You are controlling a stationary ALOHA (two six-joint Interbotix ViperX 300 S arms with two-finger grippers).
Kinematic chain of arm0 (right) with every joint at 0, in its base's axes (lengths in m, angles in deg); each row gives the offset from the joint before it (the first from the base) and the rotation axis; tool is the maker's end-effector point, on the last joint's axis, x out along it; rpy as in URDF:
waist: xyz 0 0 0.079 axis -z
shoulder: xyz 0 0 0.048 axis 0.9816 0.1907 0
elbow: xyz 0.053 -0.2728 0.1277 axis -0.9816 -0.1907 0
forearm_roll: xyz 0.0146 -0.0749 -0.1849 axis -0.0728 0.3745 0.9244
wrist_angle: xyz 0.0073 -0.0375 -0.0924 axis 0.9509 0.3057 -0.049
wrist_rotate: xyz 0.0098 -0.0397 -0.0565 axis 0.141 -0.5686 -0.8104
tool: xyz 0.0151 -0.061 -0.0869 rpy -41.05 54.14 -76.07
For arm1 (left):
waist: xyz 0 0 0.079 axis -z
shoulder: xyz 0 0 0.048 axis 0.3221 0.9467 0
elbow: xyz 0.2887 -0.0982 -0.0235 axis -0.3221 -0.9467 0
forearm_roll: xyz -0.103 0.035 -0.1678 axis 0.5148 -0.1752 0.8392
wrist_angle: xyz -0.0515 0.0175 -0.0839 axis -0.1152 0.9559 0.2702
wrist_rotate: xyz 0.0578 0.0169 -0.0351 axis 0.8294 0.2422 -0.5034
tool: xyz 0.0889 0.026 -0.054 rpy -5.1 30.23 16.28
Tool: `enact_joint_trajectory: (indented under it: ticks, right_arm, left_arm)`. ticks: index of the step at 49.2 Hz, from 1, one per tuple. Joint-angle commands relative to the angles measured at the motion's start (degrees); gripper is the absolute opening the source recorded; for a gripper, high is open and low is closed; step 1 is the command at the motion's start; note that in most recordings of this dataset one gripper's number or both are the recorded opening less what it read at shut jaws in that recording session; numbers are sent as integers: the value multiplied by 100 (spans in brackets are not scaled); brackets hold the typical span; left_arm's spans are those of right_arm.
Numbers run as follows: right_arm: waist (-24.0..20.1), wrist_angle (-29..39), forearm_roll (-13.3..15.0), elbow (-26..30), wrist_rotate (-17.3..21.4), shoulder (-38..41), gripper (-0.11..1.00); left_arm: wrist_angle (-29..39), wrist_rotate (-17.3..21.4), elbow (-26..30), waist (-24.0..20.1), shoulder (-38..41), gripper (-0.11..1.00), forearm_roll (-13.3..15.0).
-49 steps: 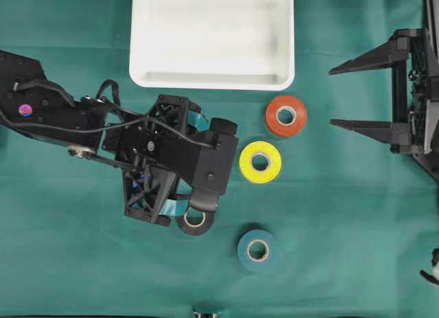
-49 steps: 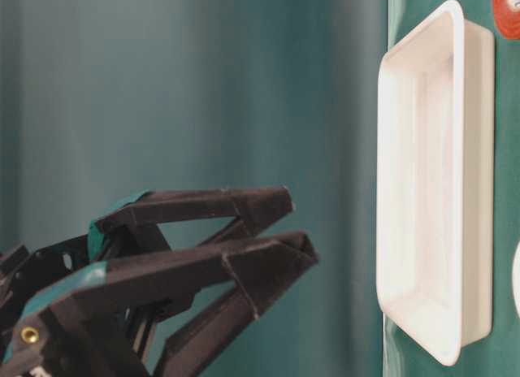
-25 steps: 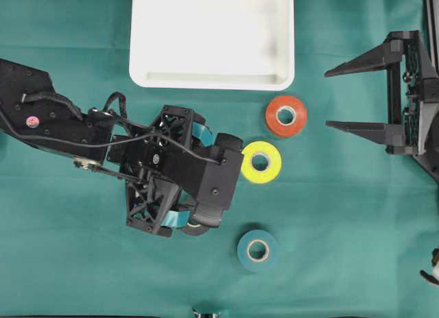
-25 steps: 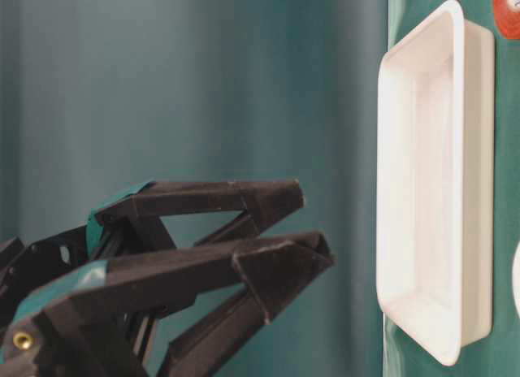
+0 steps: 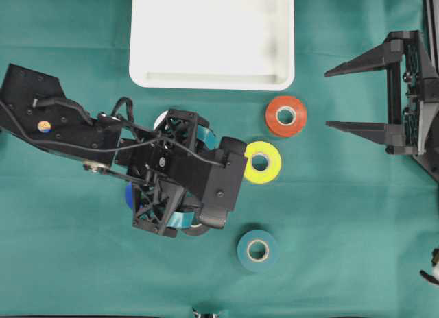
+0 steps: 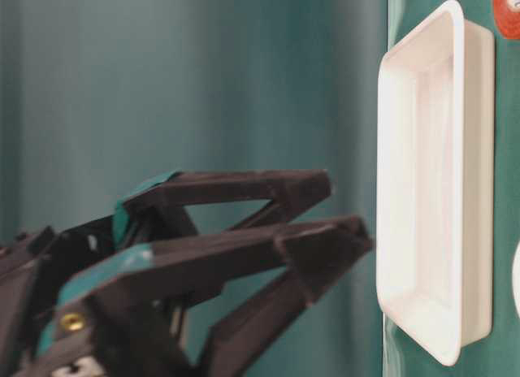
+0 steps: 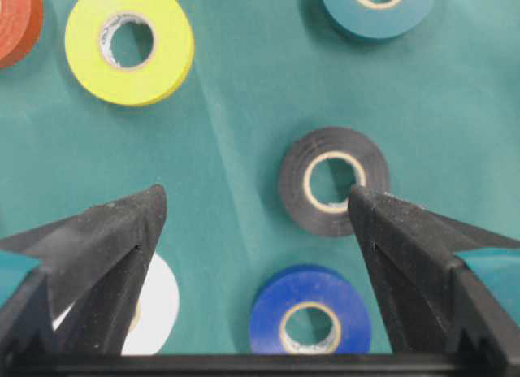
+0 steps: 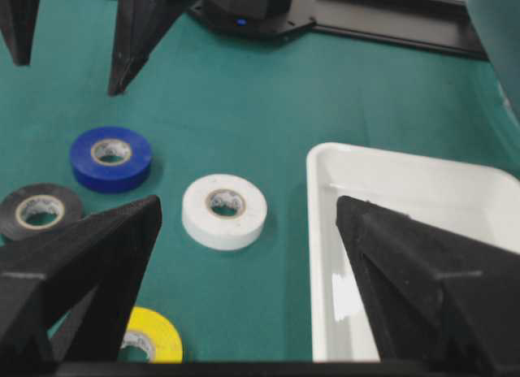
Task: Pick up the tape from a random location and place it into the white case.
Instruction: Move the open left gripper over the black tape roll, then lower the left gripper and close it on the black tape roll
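Observation:
The white case [image 5: 212, 79] lies empty at the top of the overhead view. My left gripper [image 5: 188, 175] hovers open over the tape rolls. In the left wrist view my left gripper [image 7: 256, 197] spans bare cloth, with a black tape [image 7: 296, 182] at its right fingertip, a blue tape [image 7: 309, 283] below and a white tape [image 7: 162, 304] behind its left finger. Yellow tape [image 5: 262, 174], red tape [image 5: 286, 129] and teal tape [image 5: 258, 263] lie to its right. My right gripper [image 5: 328, 99] stands open and empty at the right edge.
Green cloth covers the table. In the right wrist view the case rim [image 8: 321, 255] sits beside the white tape [image 8: 223, 227], with blue tape [image 8: 110, 175] and black tape [image 8: 65, 200] further left. The left arm's body hides most of the black, blue and white rolls from overhead.
My left gripper has shifted right and slightly down over the black tape, which is now mostly hidden from overhead. Slivers of white and blue tape show at its left. Both grippers stay open.

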Motion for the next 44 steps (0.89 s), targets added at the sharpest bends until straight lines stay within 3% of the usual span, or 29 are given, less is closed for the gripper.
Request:
enact_joint_trajectory:
  ticks: [1,23,44]
  right_arm:
    - [9,-26,-18,158,0,26,91]
    - [9,-26,-9,149,0,26,91]
    - [9,26,-18,149,0,26,91]
  left_arm:
    - [-211,0,-44,0,9,99,-18]
    - [-1292,9,-633,132,475,98,-35]
    - [-1485,26,-703,132,1090,98,-53]
